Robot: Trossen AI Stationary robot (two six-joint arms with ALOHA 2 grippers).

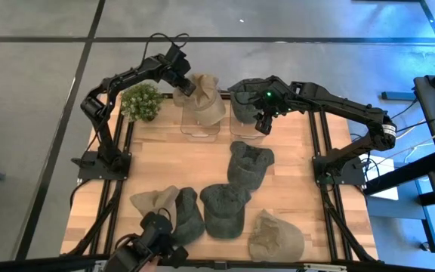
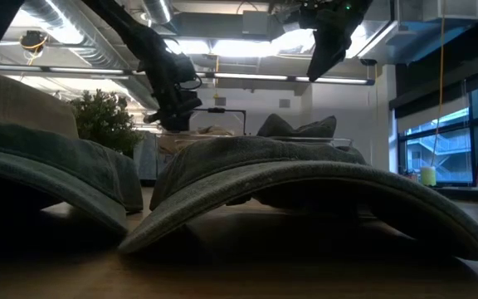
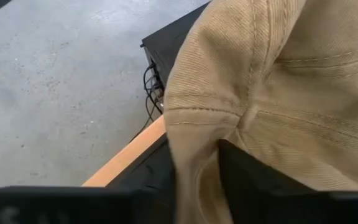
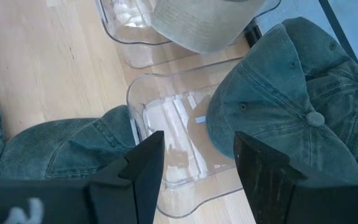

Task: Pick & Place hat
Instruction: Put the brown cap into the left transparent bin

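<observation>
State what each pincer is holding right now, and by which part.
The left pincer grips the tan hat by a fold of its fabric, over the left clear bin. The right pincer is open and holds nothing.

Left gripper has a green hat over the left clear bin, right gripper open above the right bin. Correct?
Not quite: the hat in the left gripper is tan, not green, as the left wrist view shows. The rest holds: the right gripper is open above the right bin.

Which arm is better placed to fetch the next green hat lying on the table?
The right. Its claw is open and empty above the clear bin, nearest the green hat on the table. The left claw is shut on the tan hat.
</observation>
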